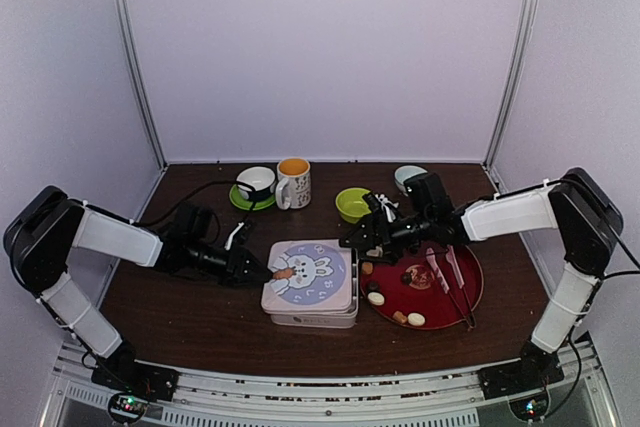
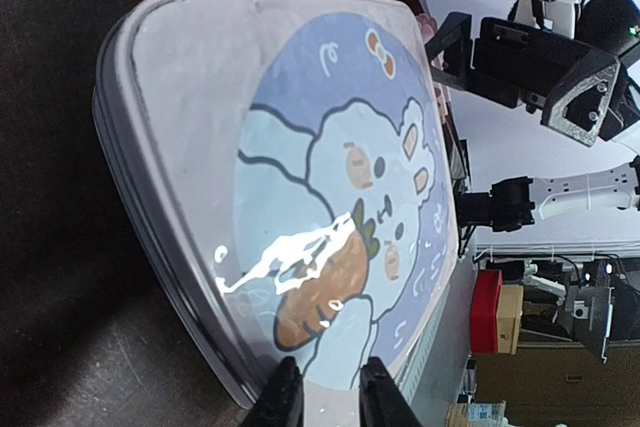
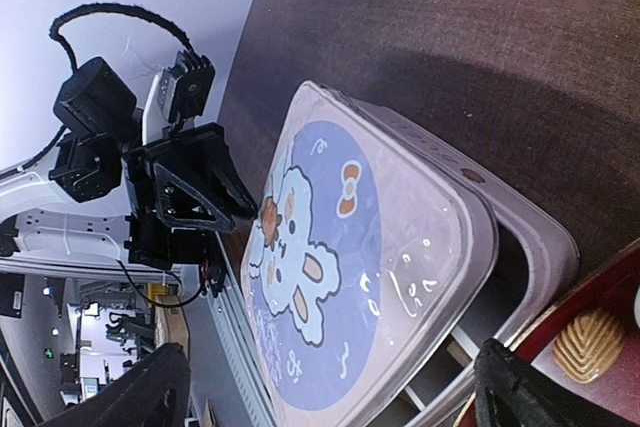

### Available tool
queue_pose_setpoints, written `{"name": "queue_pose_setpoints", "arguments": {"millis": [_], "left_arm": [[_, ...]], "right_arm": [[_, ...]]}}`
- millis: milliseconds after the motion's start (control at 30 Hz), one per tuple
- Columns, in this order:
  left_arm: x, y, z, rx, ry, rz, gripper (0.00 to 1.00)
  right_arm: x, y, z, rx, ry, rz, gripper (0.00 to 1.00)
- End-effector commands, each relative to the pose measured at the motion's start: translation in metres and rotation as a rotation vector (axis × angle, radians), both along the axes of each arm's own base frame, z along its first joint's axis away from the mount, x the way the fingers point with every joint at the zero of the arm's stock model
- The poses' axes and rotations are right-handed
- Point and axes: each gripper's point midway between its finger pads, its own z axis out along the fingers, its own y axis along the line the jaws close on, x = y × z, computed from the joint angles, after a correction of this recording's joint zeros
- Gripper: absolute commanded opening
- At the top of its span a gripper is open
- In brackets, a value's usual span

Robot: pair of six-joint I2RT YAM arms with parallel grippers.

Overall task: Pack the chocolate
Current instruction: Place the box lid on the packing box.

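Observation:
Several small chocolate pieces (image 1: 376, 298) in cream, tan and dark brown lie on the red plate (image 1: 470, 292). A ridged tan piece (image 3: 585, 342) shows at the plate's edge. The pale square tin (image 1: 310, 319) stands mid-table. Its rabbit lid (image 1: 320, 277) sits shifted off the base (image 3: 540, 247), and dividers show inside. My left gripper (image 1: 268, 273) (image 2: 328, 397) is shut on the lid's left edge, one finger over the lid (image 2: 200, 97) and one at its rim. My right gripper (image 1: 362, 237) (image 3: 335, 397) hangs open above the tin's right side, holding nothing.
Pink tongs (image 1: 445, 272) lie on the red plate. Along the back stand a dark cup (image 1: 256, 185) on a green saucer, a mug (image 1: 293, 183), a green bowl (image 1: 352, 204) and a pale cup (image 1: 408, 177).

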Motion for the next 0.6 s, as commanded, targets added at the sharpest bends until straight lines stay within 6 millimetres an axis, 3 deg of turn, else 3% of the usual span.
{"name": "queue_pose_setpoints", "arguments": {"millis": [0,200,333,567], "left_arm": [[0.005,-0.006,0.011,-0.035,-0.057,-0.007,0.22],[0.006,-0.006,0.014,-0.030,-0.065,-0.015,0.23],[0.007,-0.006,0.034,-0.028,-0.137,-0.029,0.27],[0.009,0.002,0.066,0.016,-0.260,-0.018,0.31]], "right_arm": [[0.003,-0.014,0.005,-0.072,-0.069,-0.035,1.00],[0.006,-0.029,0.012,-0.133,-0.138,-0.104,1.00],[0.014,-0.052,0.012,-0.266,-0.194,-0.214,1.00],[0.012,-0.071,0.016,-0.398,-0.271,-0.274,1.00]]}}
